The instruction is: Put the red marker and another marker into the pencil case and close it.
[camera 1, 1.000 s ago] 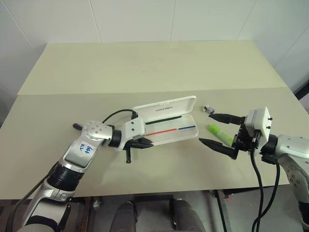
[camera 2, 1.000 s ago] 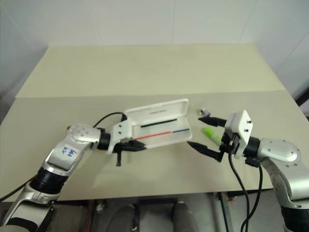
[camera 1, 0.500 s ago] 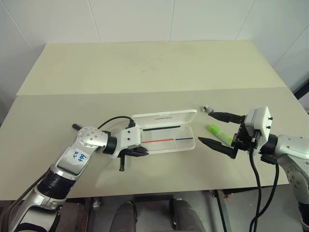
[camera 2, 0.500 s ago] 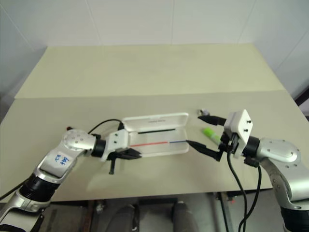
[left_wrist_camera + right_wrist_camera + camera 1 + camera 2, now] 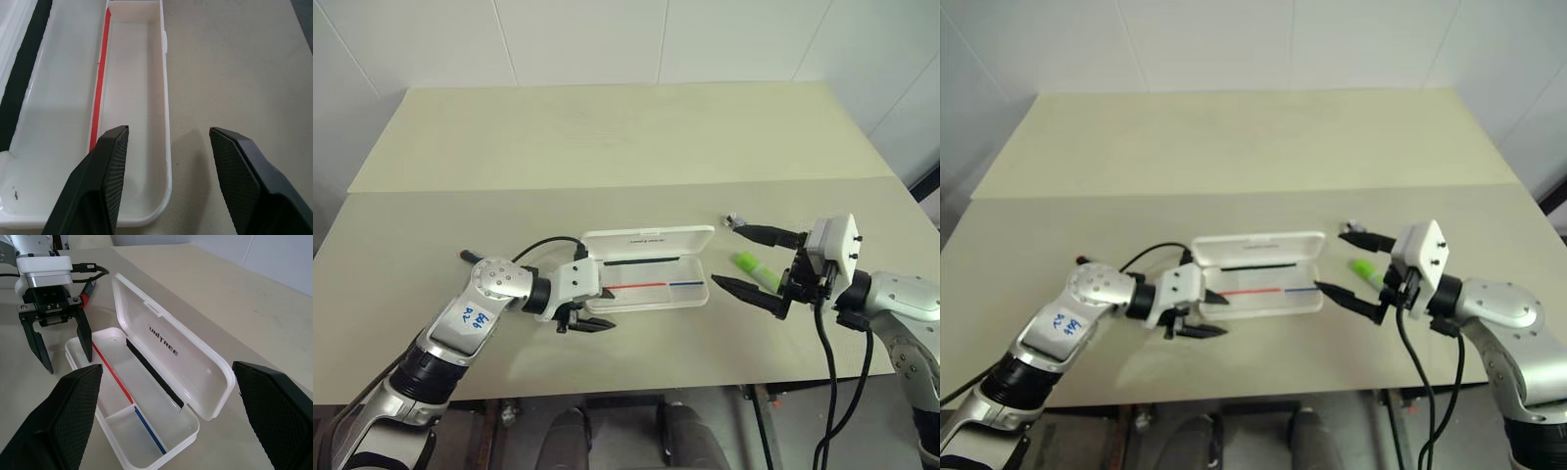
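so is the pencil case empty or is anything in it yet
Empty. The pencil case lies open with its lid back, and all three compartments show bare white plastic with only the printed red, blue and black lines. The green marker still lies on the table beside it.

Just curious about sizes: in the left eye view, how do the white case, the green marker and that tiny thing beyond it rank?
1. Pencil case, clearly largest.
2. Green marker, far shorter.
3. Small grey-black object, smallest.
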Motion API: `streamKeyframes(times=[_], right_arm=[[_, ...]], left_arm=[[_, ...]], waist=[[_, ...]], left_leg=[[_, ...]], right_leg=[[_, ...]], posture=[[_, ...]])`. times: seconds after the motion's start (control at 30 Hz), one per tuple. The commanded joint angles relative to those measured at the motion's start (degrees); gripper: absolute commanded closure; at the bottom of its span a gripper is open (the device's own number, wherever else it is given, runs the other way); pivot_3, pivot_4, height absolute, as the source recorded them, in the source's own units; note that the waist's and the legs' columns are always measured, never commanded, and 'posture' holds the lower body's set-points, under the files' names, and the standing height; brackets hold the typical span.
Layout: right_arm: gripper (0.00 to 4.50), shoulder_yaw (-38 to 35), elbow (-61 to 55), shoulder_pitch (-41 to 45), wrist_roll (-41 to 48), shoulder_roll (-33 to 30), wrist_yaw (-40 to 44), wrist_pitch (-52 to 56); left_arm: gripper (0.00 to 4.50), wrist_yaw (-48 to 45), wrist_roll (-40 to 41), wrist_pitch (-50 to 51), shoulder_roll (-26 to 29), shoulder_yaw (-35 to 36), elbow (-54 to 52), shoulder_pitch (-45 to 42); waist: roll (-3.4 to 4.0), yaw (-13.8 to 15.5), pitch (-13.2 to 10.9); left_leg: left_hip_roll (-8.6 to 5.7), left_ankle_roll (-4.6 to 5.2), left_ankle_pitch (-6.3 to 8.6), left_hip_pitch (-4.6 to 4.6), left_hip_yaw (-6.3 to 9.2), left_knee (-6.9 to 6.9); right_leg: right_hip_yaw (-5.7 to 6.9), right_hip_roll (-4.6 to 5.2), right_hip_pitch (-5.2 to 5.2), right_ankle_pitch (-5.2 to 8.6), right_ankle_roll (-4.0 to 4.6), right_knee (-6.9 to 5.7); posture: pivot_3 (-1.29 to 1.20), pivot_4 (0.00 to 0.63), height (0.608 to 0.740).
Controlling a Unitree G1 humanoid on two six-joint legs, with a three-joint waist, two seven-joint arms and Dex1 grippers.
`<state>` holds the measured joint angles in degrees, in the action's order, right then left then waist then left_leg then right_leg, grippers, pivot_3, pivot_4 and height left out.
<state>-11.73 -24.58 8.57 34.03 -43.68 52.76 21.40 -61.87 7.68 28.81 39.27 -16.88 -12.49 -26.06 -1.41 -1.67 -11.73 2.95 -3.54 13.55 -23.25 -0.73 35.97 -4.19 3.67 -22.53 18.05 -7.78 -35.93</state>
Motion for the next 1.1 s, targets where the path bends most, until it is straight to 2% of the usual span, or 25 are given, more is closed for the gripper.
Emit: streamKeyframes(times=[0.03,0.2,0.3,0.43,0.77,0.97,1.1], right_arm=[[0.0,-0.9,-1.2,1.0,0.7,0.4,-0.4,-0.8],[0.0,0.0,-0.1,1.5,0.2,1.4,-0.3,-1.2],[0.0,0.5,0.6,1.8,-0.2,1.9,0.0,-1.4],[0.0,1.1,1.6,2.7,-0.6,2.5,0.2,-1.6],[0.0,-0.3,3.3,5.5,-0.1,1.2,0.6,-1.6],[0.0,-1.9,2.3,8.4,1.4,-2.3,1.5,-0.1],[0.0,-2.7,3.1,12.8,2.4,-2.6,0.6,0.9]], left_arm=[[1.86,-0.5,1.8,1.4,0.2,1.1,-1.0,0.0],[1.86,-4.7,8.4,3.9,1.9,3.8,-4.6,0.7],[1.29,-6.6,11.0,4.7,3.7,4.8,-6.6,1.6],[0.02,-7.3,13.1,4.9,5.1,6.7,-8.0,2.6],[0.02,-7.0,20.8,7.3,9.5,16.0,-11.2,3.8],[0.02,-7.4,38.4,20.2,14.8,29.7,-20.1,11.6],[0.02,-1.5,50.4,28.9,16.3,39.1,-22.9,16.0]], waist=[[0.0,0.0,0.0],[0.0,0.0,0.0],[0.0,0.0,0.0],[0.0,0.0,0.0],[-0.01,0.0,0.0],[-0.05,-0.2,0.0],[-0.05,-0.2,0.0]], left_leg=[[0.0,0.0,0.0,0.0,0.0,0.0],[0.0,0.0,0.0,0.0,0.0,-0.01],[0.0,0.0,0.0,-0.01,0.0,-0.02],[0.0,0.0,0.0,-0.01,0.0,0.02],[0.0,0.0,0.0,-0.01,0.0,0.01],[0.09,0.02,0.05,-0.01,-0.03,-0.03],[0.15,0.02,0.05,0.03,-0.01,-0.01]], right_leg=[[0.0,0.0,0.0,0.0,0.0,0.0],[0.0,0.0,0.0,0.0,-0.01,0.0],[0.01,0.0,-0.01,0.0,0.0,0.02],[0.01,0.01,0.0,0.0,0.0,0.0],[0.01,0.01,0.0,0.0,0.01,0.01],[0.03,-0.01,-0.03,0.06,0.09,0.0],[0.07,-0.05,-0.03,0.22,0.4,-0.04]], posture=[[0.0,0.15,0.74],[0.0,0.15,0.74],[0.0,0.15,0.74],[0.0,0.15,0.74],[0.0,0.15,0.74],[0.0,0.15,0.74],[0.0,0.15,0.74]])
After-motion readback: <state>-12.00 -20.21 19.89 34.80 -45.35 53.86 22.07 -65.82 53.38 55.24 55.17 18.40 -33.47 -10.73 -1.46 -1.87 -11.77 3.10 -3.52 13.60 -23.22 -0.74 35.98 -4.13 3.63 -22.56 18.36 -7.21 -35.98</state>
